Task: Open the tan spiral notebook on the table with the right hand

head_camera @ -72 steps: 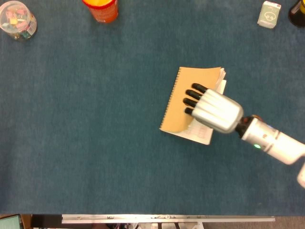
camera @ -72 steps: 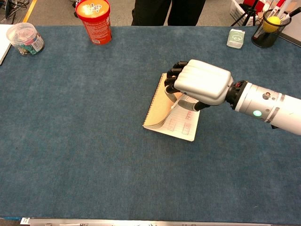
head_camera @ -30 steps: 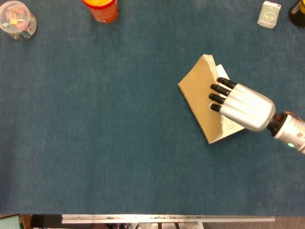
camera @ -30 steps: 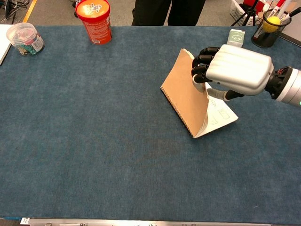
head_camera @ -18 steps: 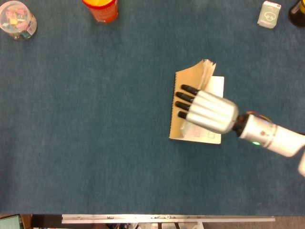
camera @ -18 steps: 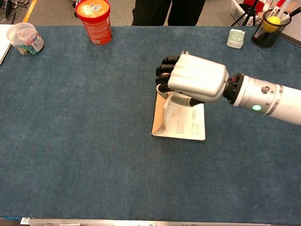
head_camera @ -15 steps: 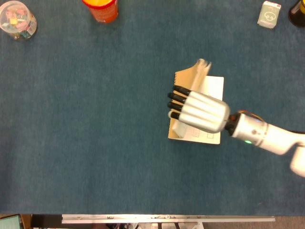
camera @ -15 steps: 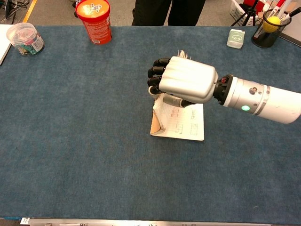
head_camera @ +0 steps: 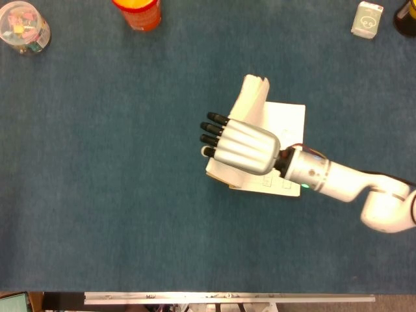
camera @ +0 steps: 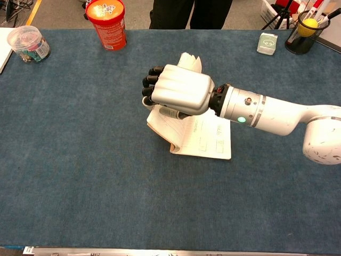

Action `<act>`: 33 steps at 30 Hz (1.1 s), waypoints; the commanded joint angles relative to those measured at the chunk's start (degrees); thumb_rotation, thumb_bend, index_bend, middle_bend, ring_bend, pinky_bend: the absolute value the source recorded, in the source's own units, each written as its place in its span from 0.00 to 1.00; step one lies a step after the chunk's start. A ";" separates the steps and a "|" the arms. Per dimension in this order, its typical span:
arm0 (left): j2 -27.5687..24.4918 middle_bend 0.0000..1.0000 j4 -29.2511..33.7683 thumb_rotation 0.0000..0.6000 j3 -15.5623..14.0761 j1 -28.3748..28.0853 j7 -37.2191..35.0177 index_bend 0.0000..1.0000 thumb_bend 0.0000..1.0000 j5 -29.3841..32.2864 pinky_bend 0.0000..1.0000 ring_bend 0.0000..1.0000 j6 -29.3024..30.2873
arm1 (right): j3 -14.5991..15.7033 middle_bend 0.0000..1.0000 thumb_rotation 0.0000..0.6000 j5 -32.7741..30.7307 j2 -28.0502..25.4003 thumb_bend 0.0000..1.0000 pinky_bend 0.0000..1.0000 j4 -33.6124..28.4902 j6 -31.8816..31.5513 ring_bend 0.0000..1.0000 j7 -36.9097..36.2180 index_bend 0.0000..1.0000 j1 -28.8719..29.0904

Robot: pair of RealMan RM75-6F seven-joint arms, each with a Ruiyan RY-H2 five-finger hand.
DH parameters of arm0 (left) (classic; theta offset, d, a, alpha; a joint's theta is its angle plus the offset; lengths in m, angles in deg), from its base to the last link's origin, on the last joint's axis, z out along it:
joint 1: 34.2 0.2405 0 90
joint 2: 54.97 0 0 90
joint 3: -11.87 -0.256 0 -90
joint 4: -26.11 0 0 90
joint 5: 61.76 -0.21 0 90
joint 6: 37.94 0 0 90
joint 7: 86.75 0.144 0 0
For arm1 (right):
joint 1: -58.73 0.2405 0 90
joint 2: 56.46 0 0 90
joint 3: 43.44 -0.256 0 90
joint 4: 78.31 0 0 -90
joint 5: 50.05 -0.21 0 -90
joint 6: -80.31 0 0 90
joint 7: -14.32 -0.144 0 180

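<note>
Starting at the far left of the blue tabletop (camera: 80, 160), a clear plastic jar (camera: 29, 44) stands well to the left of the notebook, holding small coloured items too small to make out. Nearer the notebook, but well apart from it at the back edge, stands an orange-red canister (camera: 106, 23) with a printed lid; its contents cannot be seen.

Right of the tabletop's middle lies the tan spiral notebook (camera: 200, 140), part open. Its printed white pages lie flat on the cloth on the right side, while the cover and a sheaf of pages are lifted and swung leftward, standing tilted above the flat pages. In the head view the raised leaves (head_camera: 250, 97) fan out at the notebook's far edge and the turned part overhangs its left side.

Over the notebook's left half sits the right hand (camera: 178, 92), silver back uppermost, its arm (camera: 266, 114) reaching in from the right. Its dark fingers (camera: 151, 88) are curled narrow at the left edge of the lifted leaves and appear to hold them, though the contact itself is hidden under the palm. The left hand shows in neither view.

Right of the notebook, well apart at the back edge, lies a small pale green box (camera: 267, 43). Beyond it, at the far right corner, a black mesh cup (camera: 303, 33) holds a yellow ball and some pens.
</note>
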 commanded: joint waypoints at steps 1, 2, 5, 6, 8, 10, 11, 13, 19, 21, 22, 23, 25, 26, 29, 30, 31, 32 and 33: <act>-0.10 0.28 0.12 1.00 -0.02 0.06 0.02 0.31 0.51 0.05 0.17 0.15 0.04 | -0.44 0.47 1.00 -0.78 2.71 0.41 0.26 3.08 1.51 0.27 -0.52 0.76 1.66; -0.15 0.28 0.18 1.00 -0.03 0.11 0.02 0.31 0.51 0.07 0.17 0.15 0.09 | -0.53 0.47 1.00 -0.92 3.65 0.41 0.26 4.20 1.72 0.27 -0.75 0.76 2.15; -0.27 0.28 0.27 1.00 -0.06 0.24 0.18 0.31 0.51 0.14 0.17 0.15 0.22 | -0.98 0.47 1.00 -1.55 5.70 0.41 0.25 6.71 1.91 0.27 -1.40 0.76 3.03; -0.31 0.28 0.33 1.00 -0.09 0.30 0.16 0.31 0.51 0.18 0.17 0.15 0.24 | -1.14 0.47 1.00 -1.86 6.53 0.41 0.25 7.68 2.03 0.27 -1.71 0.76 3.40; -0.42 0.28 0.41 1.00 -0.09 0.35 0.21 0.32 0.51 0.27 0.17 0.15 0.26 | -1.29 0.46 1.00 -2.19 7.80 0.41 0.24 9.27 2.17 0.27 -1.90 0.75 4.03; -0.49 0.28 0.49 1.00 -0.08 0.36 0.33 0.31 0.51 0.32 0.17 0.15 0.25 | -1.26 0.45 1.00 -2.43 8.75 0.41 0.23 10.30 2.35 0.27 -2.15 0.72 4.52; -0.52 0.28 0.55 1.00 -0.10 0.36 0.35 0.31 0.51 0.34 0.17 0.15 0.20 | -1.30 0.44 1.00 -2.62 9.43 0.41 0.22 11.04 2.36 0.27 -2.03 0.70 4.76; -0.55 0.28 0.62 1.00 -0.13 0.38 0.43 0.31 0.51 0.30 0.17 0.15 0.18 | -1.36 0.42 1.00 -3.08 10.36 0.41 0.20 11.93 2.62 0.26 -1.65 0.65 5.00; -0.70 0.28 0.62 1.00 -0.21 0.54 0.40 0.31 0.51 0.39 0.17 0.15 0.23 | -2.76 0.26 1.00 -6.02 12.80 0.26 0.11 13.44 3.37 0.13 1.54 0.35 4.88; -0.80 0.28 0.59 1.00 -0.18 0.64 0.33 0.31 0.51 0.47 0.17 0.15 0.37 | -3.52 0.19 1.00 -7.02 13.08 0.21 0.08 13.28 2.87 0.09 2.10 0.23 4.72; -0.81 0.28 0.59 1.00 -0.18 0.68 0.25 0.31 0.51 0.55 0.17 0.15 0.38 | -3.72 0.17 1.00 -7.24 13.07 0.20 0.07 13.06 2.45 0.08 1.92 0.20 4.69; -0.84 0.28 0.55 1.00 -0.17 0.71 0.17 0.31 0.51 0.63 0.17 0.15 0.37 | -3.92 0.15 1.00 -7.56 12.91 0.18 0.07 12.68 2.04 0.07 1.65 0.17 4.62; -0.84 0.28 0.49 1.00 -0.13 0.71 0.18 0.31 0.51 0.65 0.17 0.15 0.38 | -4.20 0.13 1.00 -7.71 12.53 0.17 0.07 12.14 1.07 0.06 1.71 0.14 4.56; -0.81 0.28 0.47 1.00 -0.13 0.70 0.21 0.31 0.51 0.62 0.17 0.15 0.37 | -4.35 0.12 1.00 -7.75 12.27 0.17 0.07 11.84 0.30 0.05 1.68 0.12 4.48; -0.76 0.28 0.47 1.00 -0.08 0.59 0.42 0.31 0.51 0.60 0.17 0.15 0.23 | -4.83 0.10 1.00 -8.24 11.54 0.16 0.07 10.97 -0.99 0.04 1.55 0.10 4.18; -0.76 0.28 0.45 1.00 -0.07 0.54 0.45 0.31 0.51 0.55 0.17 0.15 0.18 | -5.01 0.10 1.00 -8.42 11.09 0.16 0.07 10.57 -1.53 0.04 1.64 0.10 4.04; -0.75 0.28 0.45 1.00 -0.04 0.49 0.43 0.31 0.51 0.56 0.17 0.15 0.11 | -5.12 0.10 1.00 -8.65 10.66 0.16 0.07 10.18 -1.74 0.04 1.73 0.10 3.90; -0.75 0.28 0.43 1.00 0.00 0.43 0.43 0.31 0.51 0.57 0.17 0.15 0.05 | -5.21 0.10 1.00 -8.90 10.14 0.16 0.07 9.68 -1.89 0.04 1.95 0.10 3.72; -0.74 0.28 0.39 1.00 0.08 0.37 0.43 0.31 0.51 0.64 0.17 0.15 0.00 | -5.38 0.10 1.00 -9.12 9.42 0.16 0.07 9.00 -2.39 0.04 2.34 0.10 3.45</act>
